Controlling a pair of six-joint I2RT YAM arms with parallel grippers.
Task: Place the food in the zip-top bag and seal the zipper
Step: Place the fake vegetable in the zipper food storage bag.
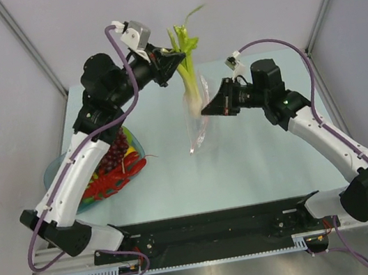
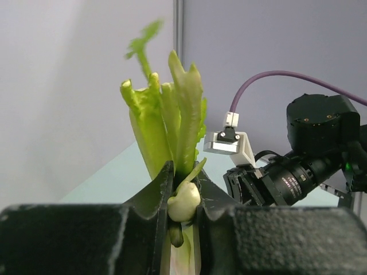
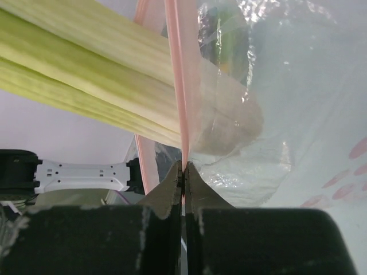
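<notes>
Well left of the left gripper (image 1: pixel 174 60), heaped in the dish (image 1: pixel 52 175): lobster (image 1: pixel 110 181) and grapes (image 1: pixel 114 152), not yet bagged. Pinched in that gripper, leaves up: celery (image 1: pixel 190 66), kept upright to slide in base first. Just below and right of it: bag (image 1: pixel 198 131), hung mouth-up from the right gripper (image 1: pixel 208 105), pressed together on the pink zipper (image 3: pixel 179 86), probably to keep the mouth steady. Celery base already past the zipper, inside the plastic.
</notes>
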